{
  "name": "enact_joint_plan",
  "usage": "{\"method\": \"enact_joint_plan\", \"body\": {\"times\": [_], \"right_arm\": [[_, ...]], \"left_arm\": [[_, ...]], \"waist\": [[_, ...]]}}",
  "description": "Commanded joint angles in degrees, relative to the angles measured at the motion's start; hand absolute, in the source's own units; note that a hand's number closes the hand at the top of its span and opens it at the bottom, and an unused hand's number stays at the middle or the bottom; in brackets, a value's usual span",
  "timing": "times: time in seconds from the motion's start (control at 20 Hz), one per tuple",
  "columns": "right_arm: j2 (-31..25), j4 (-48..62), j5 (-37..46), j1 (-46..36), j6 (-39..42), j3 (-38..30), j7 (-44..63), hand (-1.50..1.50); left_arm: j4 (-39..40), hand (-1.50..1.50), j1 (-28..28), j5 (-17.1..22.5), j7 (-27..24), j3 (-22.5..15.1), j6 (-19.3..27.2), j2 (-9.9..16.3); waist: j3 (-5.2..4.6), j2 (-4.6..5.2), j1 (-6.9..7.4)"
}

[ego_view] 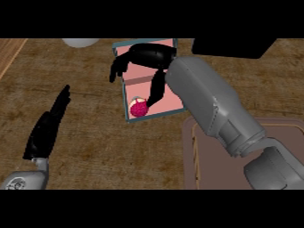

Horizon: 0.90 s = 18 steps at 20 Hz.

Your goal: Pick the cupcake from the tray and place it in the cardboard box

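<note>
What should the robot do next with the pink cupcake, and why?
Probably lift the right hand up and away from the box. The cupcake already lies inside the cardboard box, near its front corner, with the thumb tip against it, while the tray at the lower right holds no cupcake. So withdrawing the hand looks like all that remains. The left hand rests open at the left.

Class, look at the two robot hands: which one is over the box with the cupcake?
The right robot hand, curled above the box near the cupcake; the left robot hand rests straight over the counter.
</note>
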Motion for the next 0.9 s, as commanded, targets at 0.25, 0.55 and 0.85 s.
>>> {"method": "enact_joint_plan", "body": {"times": [0.25,0.55,0.85], "right_arm": [[0.3,2.6,-15.3,0.4,3.1,-10.8,3.8,-1.5],[-3.3,7.5,-24.0,-4.8,13.7,-20.7,8.4,-1.5],[-10.3,10.3,-27.4,-5.7,10.6,-25.2,12.9,-1.5]], "left_arm": [[0.4,0.0,1.1,-0.1,-0.9,-0.6,-0.2,-0.7],[-0.4,0.0,1.2,-0.7,-0.5,-0.1,1.0,-0.8],[-1.3,0.0,0.4,-0.6,-0.9,-0.6,0.2,-0.7]], "waist": [[0.02,0.26,0.56],[0.06,0.64,-0.23],[0.04,1.73,1.12]]}}
